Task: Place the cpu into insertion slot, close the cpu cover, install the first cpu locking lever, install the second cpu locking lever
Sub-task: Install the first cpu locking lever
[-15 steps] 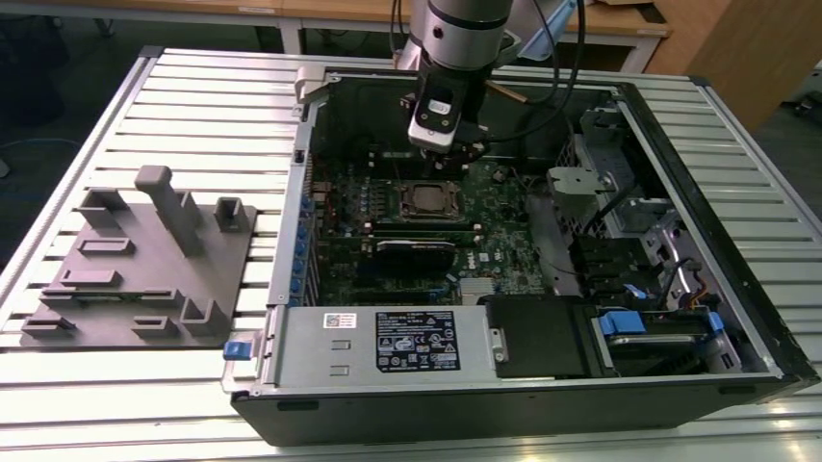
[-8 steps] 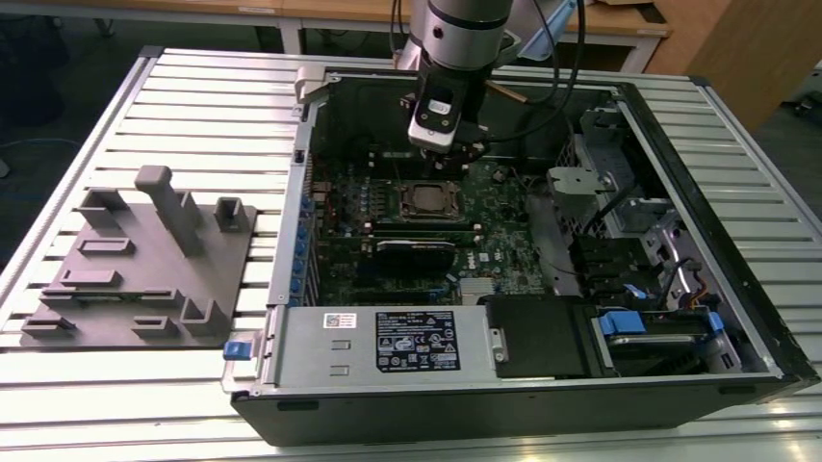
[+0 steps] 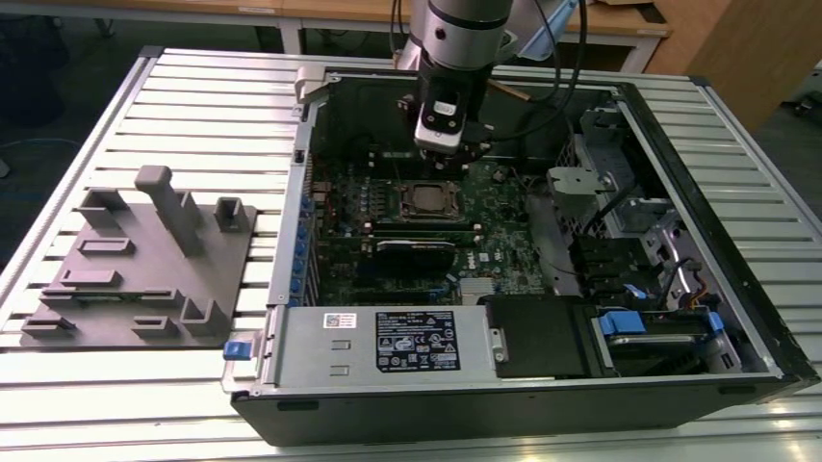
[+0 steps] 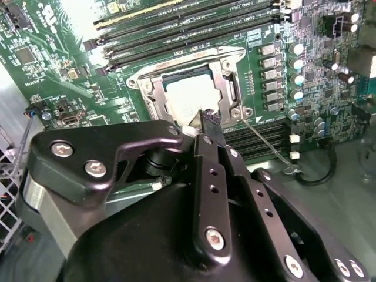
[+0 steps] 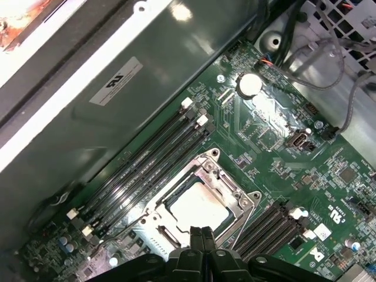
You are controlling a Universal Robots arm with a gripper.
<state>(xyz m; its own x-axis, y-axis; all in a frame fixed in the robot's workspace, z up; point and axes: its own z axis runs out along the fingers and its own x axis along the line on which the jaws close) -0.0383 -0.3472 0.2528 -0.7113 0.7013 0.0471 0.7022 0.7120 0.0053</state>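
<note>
Pressed together on nothing, the end effector (image 4: 210,116) hangs just over one edge of the insertion slot (image 4: 141,79). Beside its tips a thin locking lever (image 4: 264,141) slants outward from the slot's corner. Beyond them the cpu (image 4: 191,94) sits seated under the flat-lying cpu cover (image 4: 226,82).

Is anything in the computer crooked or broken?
Nothing looks broken or spilled. The cpu sits flat under the cpu cover. One thin locking lever sticks out slantwise past the cover's corner, not along its frame, so it looks unlatched.
</note>
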